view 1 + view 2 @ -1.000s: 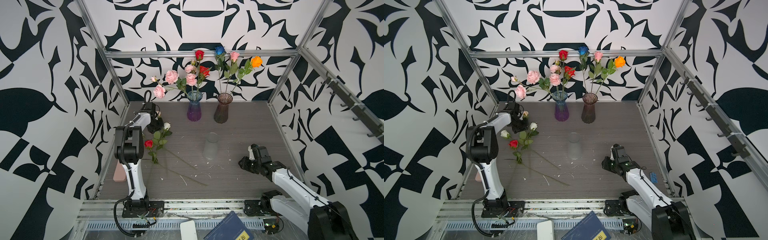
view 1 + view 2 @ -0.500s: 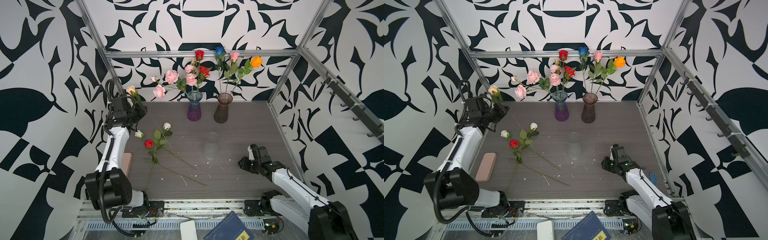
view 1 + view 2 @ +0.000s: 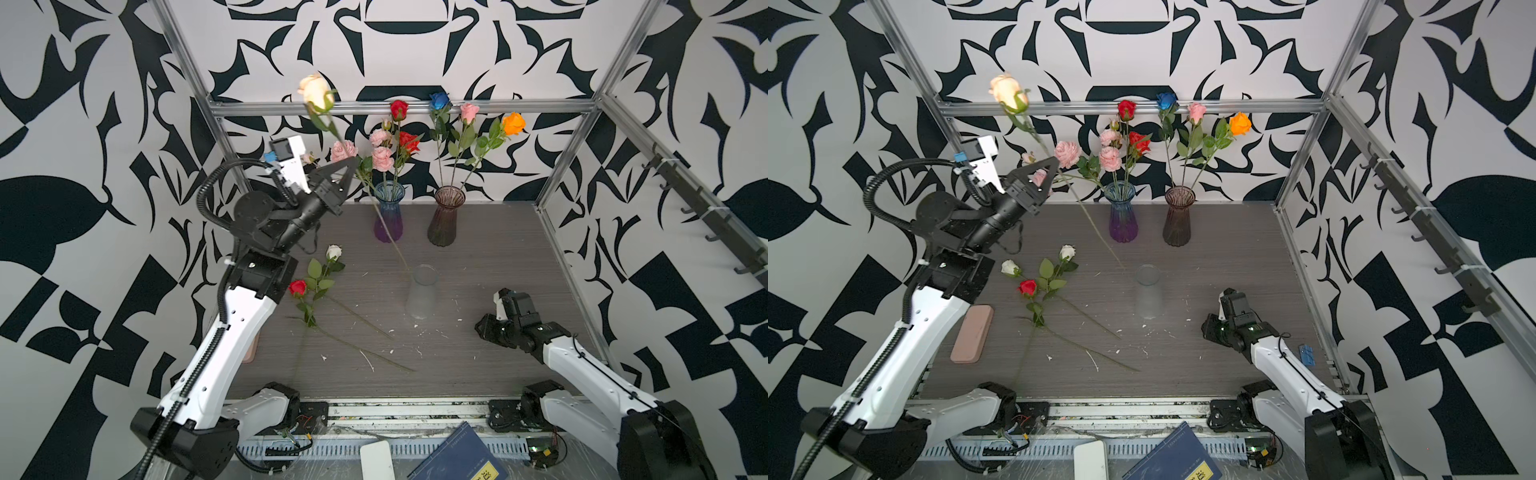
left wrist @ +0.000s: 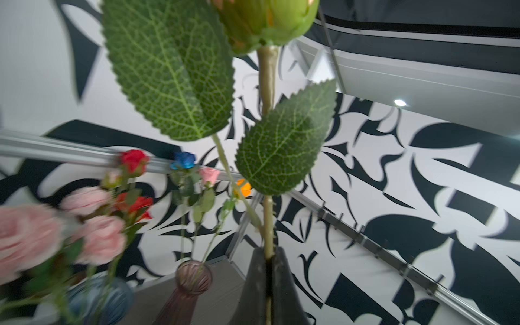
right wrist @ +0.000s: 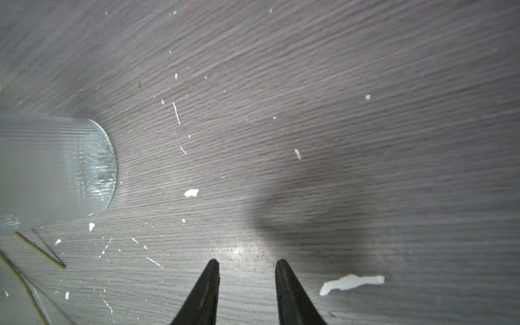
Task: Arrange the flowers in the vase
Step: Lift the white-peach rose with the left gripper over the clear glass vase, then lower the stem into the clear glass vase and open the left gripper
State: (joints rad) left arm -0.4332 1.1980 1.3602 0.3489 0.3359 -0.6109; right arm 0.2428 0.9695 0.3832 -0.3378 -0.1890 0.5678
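Well, on the grey table (image 3: 478, 249) the clear vase (image 3: 423, 293) stands upright. The cream rose (image 3: 314, 89) slants above it, stem end near its rim, clenched in my left gripper (image 3: 352, 165). My right gripper (image 5: 247, 264) sits low, jaws parted, holding nothing.

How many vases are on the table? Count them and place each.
3. The blue-purple vase stands at the back, the brown vase beside it to its right, the clear vase farther forward, central. None seems hidden.
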